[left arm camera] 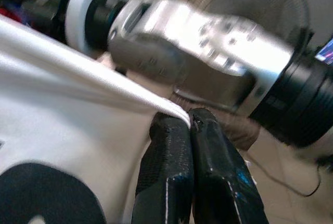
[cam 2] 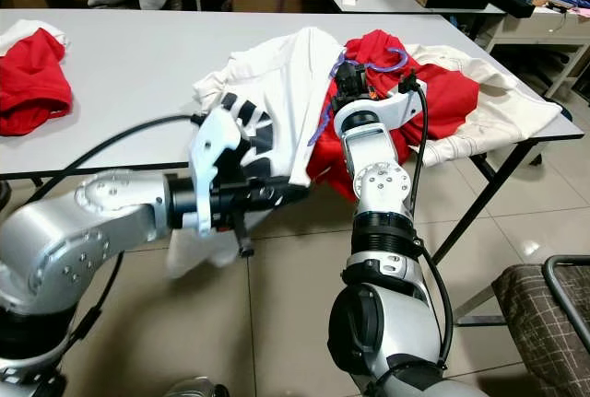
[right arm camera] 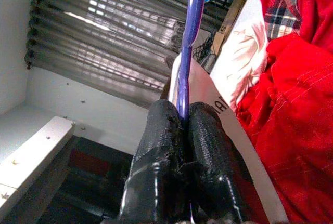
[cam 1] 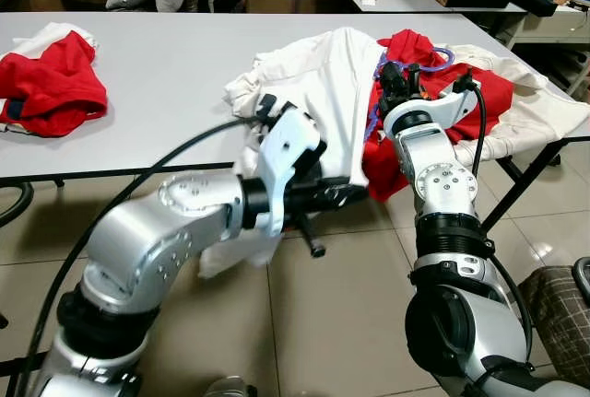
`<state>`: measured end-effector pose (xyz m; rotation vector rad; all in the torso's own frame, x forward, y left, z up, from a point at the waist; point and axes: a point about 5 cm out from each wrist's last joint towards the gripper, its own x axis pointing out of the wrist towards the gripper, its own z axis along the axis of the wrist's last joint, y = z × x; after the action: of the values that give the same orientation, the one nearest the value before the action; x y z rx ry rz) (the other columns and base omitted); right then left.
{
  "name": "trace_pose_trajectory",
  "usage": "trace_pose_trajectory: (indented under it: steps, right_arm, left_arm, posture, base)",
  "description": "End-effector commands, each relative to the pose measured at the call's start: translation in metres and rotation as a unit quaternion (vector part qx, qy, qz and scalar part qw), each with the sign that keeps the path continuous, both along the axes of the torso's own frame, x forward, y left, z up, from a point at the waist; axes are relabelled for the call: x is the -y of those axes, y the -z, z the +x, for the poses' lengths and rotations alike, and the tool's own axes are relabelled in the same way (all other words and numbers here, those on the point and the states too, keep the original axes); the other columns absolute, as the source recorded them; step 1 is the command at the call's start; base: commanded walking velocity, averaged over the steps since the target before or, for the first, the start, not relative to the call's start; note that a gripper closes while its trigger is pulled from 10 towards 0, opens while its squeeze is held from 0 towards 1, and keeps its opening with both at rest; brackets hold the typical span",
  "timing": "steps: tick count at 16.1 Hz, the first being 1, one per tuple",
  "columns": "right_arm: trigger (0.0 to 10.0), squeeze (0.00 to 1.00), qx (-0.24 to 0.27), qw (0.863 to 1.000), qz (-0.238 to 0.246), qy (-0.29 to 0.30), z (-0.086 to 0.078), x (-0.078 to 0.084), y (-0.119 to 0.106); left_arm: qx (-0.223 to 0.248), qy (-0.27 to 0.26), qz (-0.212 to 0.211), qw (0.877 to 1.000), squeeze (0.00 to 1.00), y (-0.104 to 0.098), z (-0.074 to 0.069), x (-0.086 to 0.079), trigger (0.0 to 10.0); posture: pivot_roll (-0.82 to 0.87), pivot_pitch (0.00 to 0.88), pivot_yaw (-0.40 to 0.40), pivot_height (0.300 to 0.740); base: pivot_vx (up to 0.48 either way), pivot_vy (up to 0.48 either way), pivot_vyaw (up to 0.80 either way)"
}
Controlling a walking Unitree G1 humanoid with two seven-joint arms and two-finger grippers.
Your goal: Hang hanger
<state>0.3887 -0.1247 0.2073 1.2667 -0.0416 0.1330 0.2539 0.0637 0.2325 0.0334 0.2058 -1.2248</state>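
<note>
Silver forearms fill the head views: the left gripper (cam 1: 346, 196) tugs the white shirt (cam 1: 318, 93) off the table (cam 1: 166, 75), which may drag the pile down. Left wrist view: fingers (left arm camera: 171, 177) pinched on cloth. Right wrist view: right gripper (right arm camera: 182, 130) clamps the purple hanger (right arm camera: 191, 21); it might slip.

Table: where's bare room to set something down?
Free: the wide grey table stretch between the red shirt at its left end and the white shirt. Crowded: the right end, heaped with clothes where both hands work.
</note>
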Motion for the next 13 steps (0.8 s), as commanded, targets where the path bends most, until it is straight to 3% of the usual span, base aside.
trace_pose_trajectory:
  steps: [1,3,5,7,8,10,12,13]
  right_arm:
    - [10.0,0.00,0.028,0.999,-0.009,0.023,0.002,0.008,-0.016]
    - [10.0,0.00,0.019,0.999,-0.036,-0.018,0.000,-0.005,-0.010]
    - [10.0,0.00,0.011,0.992,-0.093,-0.086,-0.009,-0.026,0.000]
    - [10.0,0.00,-0.003,0.982,-0.125,-0.139,-0.024,-0.038,0.015]
    - [10.0,0.00,-0.005,0.981,-0.126,-0.145,-0.028,-0.037,0.016]
    - [10.0,0.00,-0.010,0.980,-0.126,-0.153,-0.033,-0.032,0.016]
    - [10.0,0.00,-0.008,0.979,-0.128,-0.159,-0.036,-0.030,0.015]
    - [10.0,0.00,-0.010,0.979,-0.131,-0.158,-0.038,-0.027,0.014]
  left_arm:
    - [-0.003,0.032,-0.017,0.999,0.00,-0.007,-0.004,0.006,0.0]
    - [0.002,-0.002,-0.030,1.000,0.00,-0.011,0.006,0.006,0.1]
    - [0.005,-0.068,-0.043,0.997,0.00,-0.017,0.022,0.002,0.0]
    - [0.005,-0.106,-0.081,0.991,0.00,-0.032,0.033,-0.007,0.0]
    - [0.003,-0.112,-0.089,0.990,0.00,-0.036,0.033,-0.011,0.3]
    - [0.008,-0.136,-0.074,0.988,0.00,-0.037,0.035,-0.015,1.4]
    - [0.014,-0.153,-0.041,0.987,0.00,-0.033,0.036,-0.019,0.5]
    - [0.013,-0.142,-0.009,0.990,0.00,-0.027,0.031,-0.020,1.3]
  posture:
    - [0.11,0.000,-0.035,0.740]
    - [0.11,0.000,-0.035,0.740]
    - [0.11,0.000,-0.039,0.740]
    - [0.11,0.000,-0.043,0.740]
    - [0.11,0.000,-0.043,0.740]
    - [0.10,0.000,-0.042,0.740]
    - [0.10,0.000,-0.043,0.740]
    - [0.10,0.000,-0.043,0.740]
  base:
    - [0.000,0.000,0.00]
    - [0.000,0.000,0.00]
    - [0.000,0.000,0.00]
    - [0.000,0.000,0.00]
    - [0.000,0.000,0.00]
    - [0.000,0.000,0.00]
    - [0.000,0.000,0.00]
    - [0.000,0.000,0.00]
